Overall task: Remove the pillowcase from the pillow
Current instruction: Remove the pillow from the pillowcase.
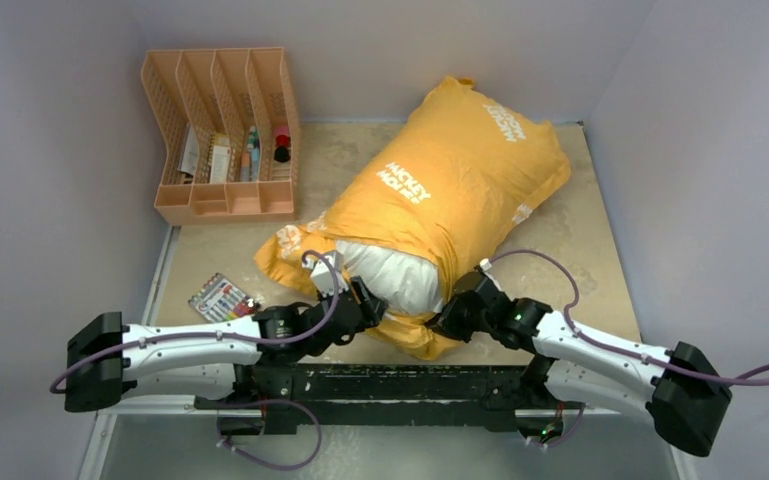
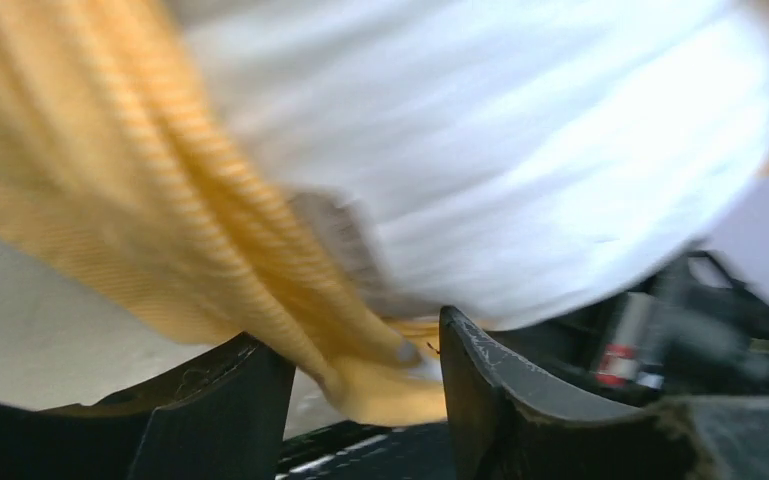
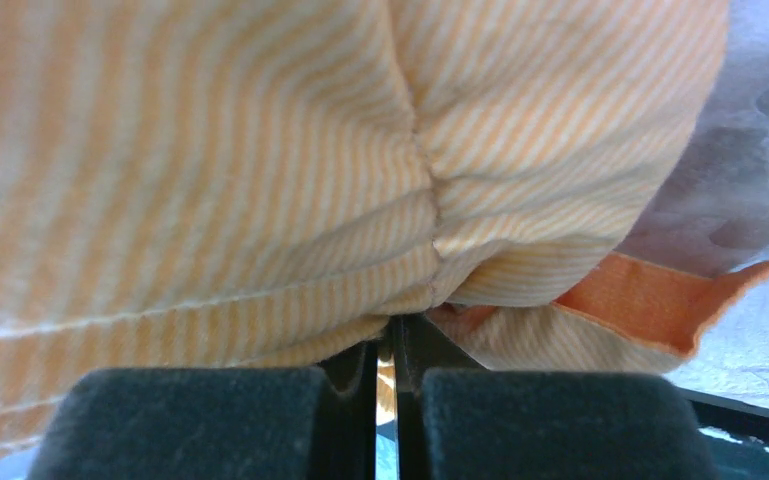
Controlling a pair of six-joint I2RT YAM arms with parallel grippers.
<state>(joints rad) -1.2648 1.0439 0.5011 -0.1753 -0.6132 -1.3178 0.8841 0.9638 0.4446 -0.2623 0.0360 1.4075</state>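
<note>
The orange-yellow pillowcase [image 1: 450, 180] with white lettering lies slantwise across the table. The white pillow [image 1: 395, 275] bulges out of its near, open end. My left gripper [image 1: 368, 300] is at the left side of that opening. In the left wrist view it [image 2: 350, 335] stands open, and a loose fold of the pillowcase [image 2: 110, 180] hangs between the fingers under the pillow [image 2: 520, 150]. My right gripper [image 1: 457, 300] is at the right side of the opening. Its jaws [image 3: 390, 325] are shut on the striped edge of the pillowcase [image 3: 260, 180].
A peach file organiser [image 1: 220, 130] with pens and small items stands at the back left. A pack of markers [image 1: 222, 297] lies near the left arm. Grey walls close in the beige table [image 1: 570, 250] on three sides.
</note>
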